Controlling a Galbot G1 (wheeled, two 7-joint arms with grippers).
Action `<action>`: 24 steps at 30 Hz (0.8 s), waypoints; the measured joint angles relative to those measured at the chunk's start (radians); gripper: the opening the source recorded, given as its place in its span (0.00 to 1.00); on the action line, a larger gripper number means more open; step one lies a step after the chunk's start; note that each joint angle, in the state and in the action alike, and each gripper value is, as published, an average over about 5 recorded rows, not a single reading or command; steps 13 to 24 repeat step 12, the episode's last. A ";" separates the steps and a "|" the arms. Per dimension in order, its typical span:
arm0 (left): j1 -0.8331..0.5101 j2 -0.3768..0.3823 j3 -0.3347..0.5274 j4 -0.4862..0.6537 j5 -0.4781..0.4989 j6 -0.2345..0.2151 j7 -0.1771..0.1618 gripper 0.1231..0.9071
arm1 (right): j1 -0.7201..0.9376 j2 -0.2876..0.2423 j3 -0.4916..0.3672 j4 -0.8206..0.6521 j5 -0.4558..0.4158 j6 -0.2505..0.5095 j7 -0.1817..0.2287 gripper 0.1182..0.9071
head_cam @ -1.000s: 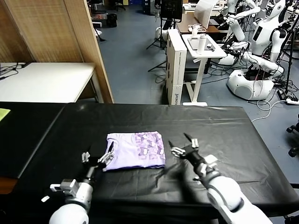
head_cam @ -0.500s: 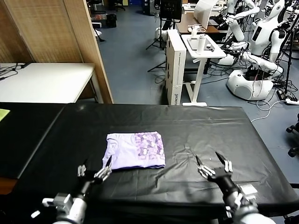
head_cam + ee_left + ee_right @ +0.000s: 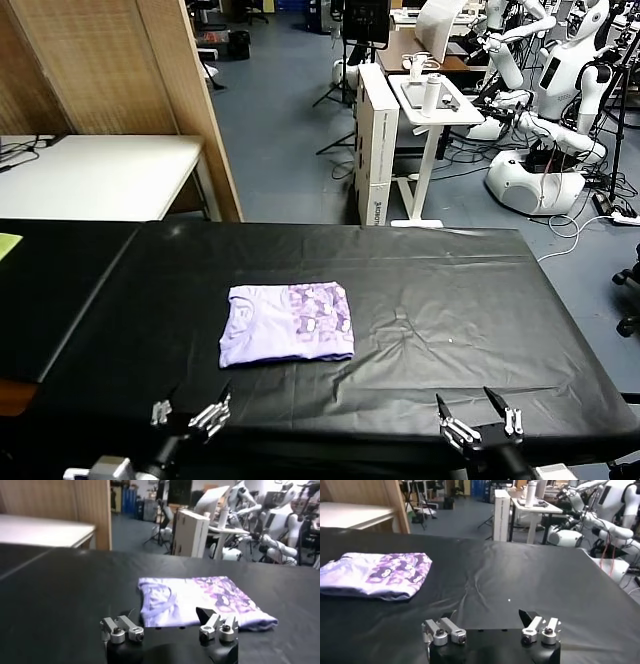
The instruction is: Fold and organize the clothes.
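Note:
The clothes are one lavender T-shirt, folded into a flat rectangle with its purple print on the right half. It lies on the black table cover a little left of centre. My left gripper hangs open at the table's near edge, short of the shirt's front left corner and apart from it. Over at the near right edge, well clear of the shirt, my right gripper is open too. The left wrist view shows the shirt just beyond the empty left gripper. In the right wrist view the shirt lies far to one side of the right gripper.
A second black-covered surface adjoins on the left. Behind it are a white table and a wooden partition. Beyond the far edge stand a white stand with a bottle and other robots.
Both arms have drawn back from beside the shirt to the table's near edge, fingers still open. The folded shirt has not moved.

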 joint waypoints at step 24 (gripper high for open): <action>-0.004 0.025 0.001 0.000 -0.034 0.023 -0.016 1.00 | -0.025 0.025 -0.006 0.009 -0.009 -0.005 0.011 1.00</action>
